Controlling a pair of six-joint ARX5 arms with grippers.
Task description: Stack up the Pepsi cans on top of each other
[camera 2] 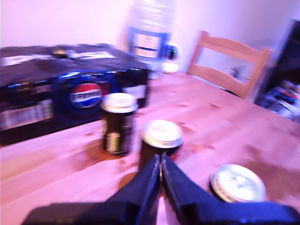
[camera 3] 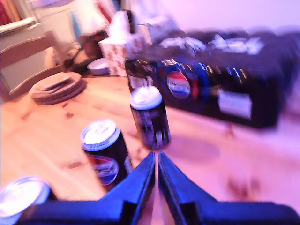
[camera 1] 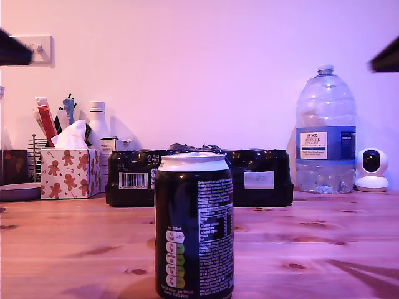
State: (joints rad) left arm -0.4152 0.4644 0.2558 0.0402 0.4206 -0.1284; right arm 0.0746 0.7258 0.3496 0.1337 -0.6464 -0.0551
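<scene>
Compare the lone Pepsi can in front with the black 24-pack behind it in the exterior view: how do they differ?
The Pepsi can is a single tall, narrow, upright cylinder; the 24-pack is a wide, low block wrapped in film. The can stands nearest the camera, the pack farther back by the wall. The can has a silver rim; the pack carries a barcode label. Both are black and rest on the wooden table.

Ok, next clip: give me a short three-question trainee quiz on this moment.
1. True or false: one can is already stacked on another.
2. How many loose cans stand on the table in my first wrist view? A) one B) two C) three
3. Fill in: in the exterior view, the water bottle stands to the ___ of the 24-pack.

Key
1. False: each stands on the table on its own.
2. C: three, counting the far can and the near can.
3. Right.

My first gripper and my second gripper are both closed on nothing.
</scene>
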